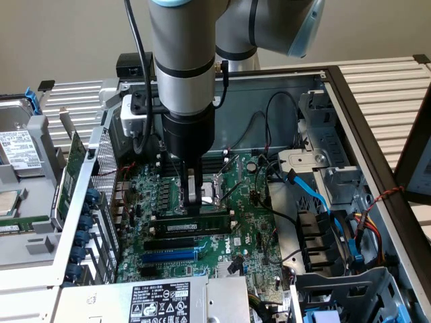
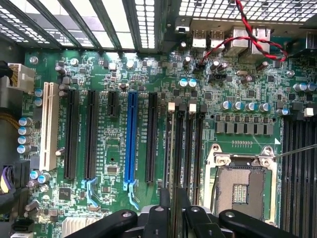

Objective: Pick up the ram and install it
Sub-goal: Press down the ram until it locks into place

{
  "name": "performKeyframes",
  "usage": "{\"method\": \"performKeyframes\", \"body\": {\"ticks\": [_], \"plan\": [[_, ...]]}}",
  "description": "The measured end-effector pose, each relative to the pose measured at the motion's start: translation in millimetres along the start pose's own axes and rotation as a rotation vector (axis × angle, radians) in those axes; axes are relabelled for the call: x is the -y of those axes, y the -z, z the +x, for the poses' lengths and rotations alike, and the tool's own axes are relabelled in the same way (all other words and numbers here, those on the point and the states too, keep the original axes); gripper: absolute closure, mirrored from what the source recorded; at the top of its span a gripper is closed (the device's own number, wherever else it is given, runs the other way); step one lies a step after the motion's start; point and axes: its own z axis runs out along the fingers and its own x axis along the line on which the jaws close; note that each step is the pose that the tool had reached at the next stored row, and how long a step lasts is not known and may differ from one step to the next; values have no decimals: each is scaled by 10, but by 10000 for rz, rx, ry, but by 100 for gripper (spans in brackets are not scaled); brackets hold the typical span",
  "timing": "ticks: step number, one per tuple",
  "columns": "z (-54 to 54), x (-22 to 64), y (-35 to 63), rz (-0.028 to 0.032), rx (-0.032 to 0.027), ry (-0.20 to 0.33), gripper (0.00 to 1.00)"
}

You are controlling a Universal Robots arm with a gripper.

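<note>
One ram [image 1: 192, 227] upright on motherboard [image 1: 256, 235], directly under your hand [image 1: 194, 205]; hand at its top edge, cannot tell whether clamped.

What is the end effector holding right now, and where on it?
The ram, apparently pinched by its long top edge, near mid-length.

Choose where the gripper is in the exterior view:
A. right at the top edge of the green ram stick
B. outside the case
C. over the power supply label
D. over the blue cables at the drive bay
A: the gripper sits directly above the upper edge of the ram, which stands along the memory slots next to the CPU socket.
</note>
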Motion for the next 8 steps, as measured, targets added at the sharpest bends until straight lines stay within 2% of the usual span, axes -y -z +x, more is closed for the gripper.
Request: {"method": "performKeyframes", "body": {"ticks": [1, 3, 6, 8], "plan": [[0, -3, 0, -10, 0, 0, 87], [0, -8, 0, -17, 0, 1, 89], [-5, -9, -6, -17, 0, -2, 89], [-18, -9, -14, -23, -27, -7, 89]]}}
